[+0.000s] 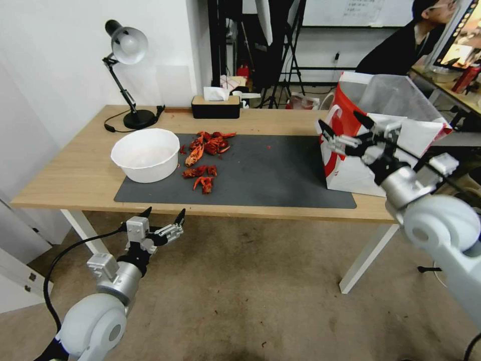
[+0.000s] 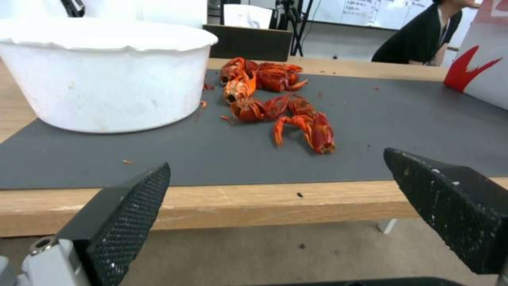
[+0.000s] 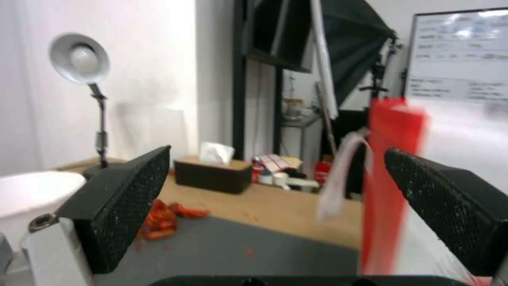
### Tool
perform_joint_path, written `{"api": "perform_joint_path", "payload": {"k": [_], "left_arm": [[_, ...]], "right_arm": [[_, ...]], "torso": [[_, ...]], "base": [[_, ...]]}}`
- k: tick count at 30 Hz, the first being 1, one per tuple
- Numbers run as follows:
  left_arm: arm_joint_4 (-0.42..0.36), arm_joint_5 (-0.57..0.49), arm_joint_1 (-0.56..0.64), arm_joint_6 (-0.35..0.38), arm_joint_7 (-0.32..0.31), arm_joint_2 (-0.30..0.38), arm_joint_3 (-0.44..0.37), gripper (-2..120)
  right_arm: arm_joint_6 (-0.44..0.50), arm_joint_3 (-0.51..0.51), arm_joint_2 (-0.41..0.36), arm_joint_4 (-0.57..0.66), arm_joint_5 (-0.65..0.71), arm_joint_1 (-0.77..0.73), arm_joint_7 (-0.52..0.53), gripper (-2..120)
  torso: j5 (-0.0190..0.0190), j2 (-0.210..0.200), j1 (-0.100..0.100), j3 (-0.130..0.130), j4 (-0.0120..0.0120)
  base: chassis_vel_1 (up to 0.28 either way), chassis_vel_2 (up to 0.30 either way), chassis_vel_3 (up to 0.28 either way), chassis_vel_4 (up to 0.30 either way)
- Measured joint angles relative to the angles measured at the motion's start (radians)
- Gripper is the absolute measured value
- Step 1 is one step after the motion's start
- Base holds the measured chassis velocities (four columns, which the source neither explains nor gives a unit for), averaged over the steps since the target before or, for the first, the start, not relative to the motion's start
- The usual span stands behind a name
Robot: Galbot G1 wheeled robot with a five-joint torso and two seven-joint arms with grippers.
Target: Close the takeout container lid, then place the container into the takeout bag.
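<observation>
The takeout bag [image 1: 350, 175], white with red sides and a clear plastic lining at its top, stands upright at the right end of the table. My right gripper [image 1: 342, 123] hangs open in the air just in front of the bag's left side, level with its upper half, and holds nothing. In the right wrist view the bag's red side [image 3: 391, 178] sits between the spread fingers [image 3: 127, 198]. My left gripper [image 1: 163, 218] is open and empty, higher than the table top and in front of the table's front edge. The takeout container and its lid are out of view.
A round white bowl [image 1: 145, 154] and a scatter of red crayfish shells [image 1: 205, 150] lie on the dark mat [image 1: 270, 170]. A desk lamp [image 1: 128, 60] and a black tissue box [image 1: 216, 105] stand along the back of the wooden table [image 1: 75, 175].
</observation>
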Motion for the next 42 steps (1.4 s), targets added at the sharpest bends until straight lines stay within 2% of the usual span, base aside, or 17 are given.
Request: {"api": "perform_joint_path", "payload": {"k": [2,7,9,11,13,15,23,31,42], "left_arm": [[0.001,0.006,0.006,-0.010,-0.005,-0.004,0.003,100],[0.002,0.017,0.016,-0.025,-0.014,-0.014,0.009,100],[0.003,0.021,0.018,-0.029,-0.016,-0.017,0.009,100],[0.005,0.035,0.026,-0.041,-0.026,-0.023,0.012,100],[0.005,0.037,0.027,-0.043,-0.028,-0.024,0.012,100],[0.005,0.067,0.043,-0.052,-0.049,-0.034,0.015,100],[0.007,0.117,0.061,-0.071,-0.093,-0.066,0.037,100],[0.016,0.150,0.079,-0.092,-0.108,-0.086,0.052,100],[0.012,0.161,0.099,-0.103,-0.111,-0.095,0.066,100]], "right_arm": [[0.019,0.026,0.029,0.010,-0.044,-0.080,0.012,100],[0.064,0.055,0.109,0.021,-0.133,-0.229,0.043,100],[0.073,0.056,0.124,0.022,-0.147,-0.247,0.048,100],[0.105,0.055,0.182,0.022,-0.196,-0.308,0.070,100],[0.108,0.055,0.191,0.022,-0.202,-0.316,0.073,100],[0.139,0.044,0.265,0.022,-0.259,-0.395,0.081,100],[0.200,0.010,0.355,-0.001,-0.352,-0.489,0.105,100],[0.236,-0.003,0.401,-0.047,-0.383,-0.513,0.109,100],[0.285,-0.010,0.408,-0.083,-0.373,-0.517,0.075,100]], "torso": [[0.0001,0.000,0.000,0.000,0.0007],[0.0000,0.000,0.000,0.000,0.0004],[0.0000,0.000,0.000,0.000,0.0004],[-0.0002,0.000,0.000,0.000,0.0005],[-0.0002,0.000,0.000,0.000,0.0005],[-0.0001,0.000,0.000,0.000,0.0004],[0.0000,0.000,0.000,0.000,0.0006],[0.0000,0.000,0.000,0.000,0.0007],[0.0001,0.000,0.000,0.000,0.0006]], "base": [[0.000,0.000,0.000,0.000],[0.000,0.000,0.000,0.000],[0.000,0.000,0.000,0.000],[0.000,0.000,0.000,0.000],[0.000,0.000,0.000,0.000],[0.000,0.000,0.000,0.000],[0.000,0.000,0.000,0.000],[0.000,0.000,0.000,0.000],[0.000,0.000,0.000,0.000]]}}
